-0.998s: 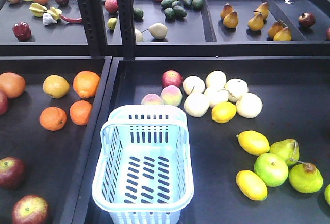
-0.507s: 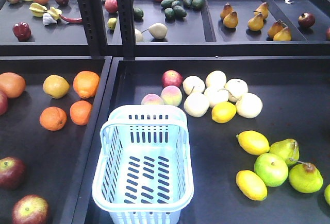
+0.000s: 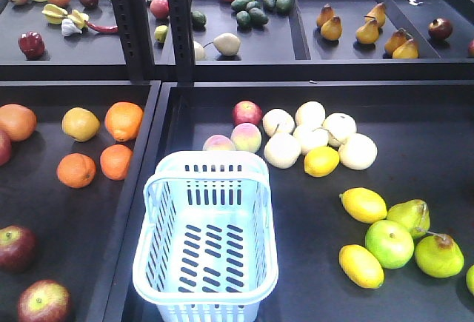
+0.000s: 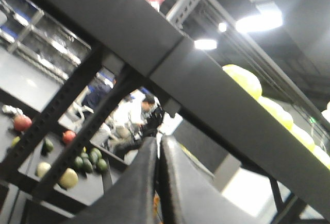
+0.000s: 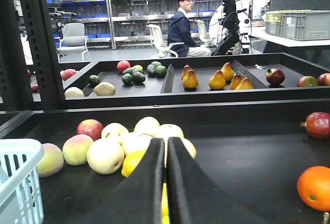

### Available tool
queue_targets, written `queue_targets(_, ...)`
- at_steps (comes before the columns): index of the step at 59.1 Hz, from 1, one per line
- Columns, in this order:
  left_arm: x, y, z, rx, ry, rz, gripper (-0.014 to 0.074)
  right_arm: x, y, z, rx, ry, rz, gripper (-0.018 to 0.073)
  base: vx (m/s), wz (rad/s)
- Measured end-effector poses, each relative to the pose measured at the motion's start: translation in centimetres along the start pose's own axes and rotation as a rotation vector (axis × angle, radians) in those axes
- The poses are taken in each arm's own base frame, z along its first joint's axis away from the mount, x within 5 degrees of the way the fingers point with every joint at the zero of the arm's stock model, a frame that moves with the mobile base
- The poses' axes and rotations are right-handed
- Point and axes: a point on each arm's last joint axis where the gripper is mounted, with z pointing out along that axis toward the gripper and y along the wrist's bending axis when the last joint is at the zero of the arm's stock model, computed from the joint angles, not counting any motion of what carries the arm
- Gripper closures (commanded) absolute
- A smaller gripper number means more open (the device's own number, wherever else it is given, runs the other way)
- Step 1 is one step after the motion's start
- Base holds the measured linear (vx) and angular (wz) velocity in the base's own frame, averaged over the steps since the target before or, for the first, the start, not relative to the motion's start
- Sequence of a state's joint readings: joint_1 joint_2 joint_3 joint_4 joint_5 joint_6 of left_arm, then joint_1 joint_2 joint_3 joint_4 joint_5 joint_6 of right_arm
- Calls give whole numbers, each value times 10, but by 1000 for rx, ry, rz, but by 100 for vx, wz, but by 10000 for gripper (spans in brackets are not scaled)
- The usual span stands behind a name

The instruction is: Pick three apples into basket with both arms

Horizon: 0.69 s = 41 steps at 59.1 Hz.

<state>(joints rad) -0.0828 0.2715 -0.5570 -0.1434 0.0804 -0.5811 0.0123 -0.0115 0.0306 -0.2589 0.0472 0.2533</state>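
The left gripper (image 4: 158, 144) rises from the bottom edge, its two black fingers (image 4: 134, 188) pressed almost together with only a thin slit between them. Above it a dark shelf beam (image 4: 170, 64) runs slantwise across the tilted view, with yellow fruits (image 4: 243, 79) lined along its upper edge. At lower left, past two perforated uprights (image 4: 51, 116), lie dark green avocados (image 4: 90, 160), a pale pear (image 4: 67, 178) and a red fruit (image 4: 21, 122), with blurred seated people (image 4: 136, 118) behind them.
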Motion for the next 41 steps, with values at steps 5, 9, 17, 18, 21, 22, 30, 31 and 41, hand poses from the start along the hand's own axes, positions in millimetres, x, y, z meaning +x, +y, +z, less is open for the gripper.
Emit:
queue_targets(5,1,-3,10,18,53,18,603,0,0,0,0,0,0,564,0,0)
queue_targets(9,2,-6,17,37,94,56,603,0,0,0,0,0,0,564,0,0)
queue_targets(17,8,-12,30,71,201,134,603,0,0,0,0,0,0,564,0,0)
queue_targets(18,9,-13,33,77,215,148,603,0,0,0,0,0,0,564,0,0)
queue_targets(21,10,-16,38,91,242,179,603,0,0,0,0,0,0,564,0,0)
queue_targets(22,11,-17,40,94,249,187,603,0,0,0,0,0,0,564,0,0)
queue_targets(30,13,-26,57,114,312,250,603,0,0,0,0,0,0,564,0,0)
queue_targets(31,13,-27,59,115,320,258,603,0,0,0,0,0,0,564,0,0)
queue_targets(41,17,-37,82,107,451,362,603,0,0,0,0,0,0,564,0,0)
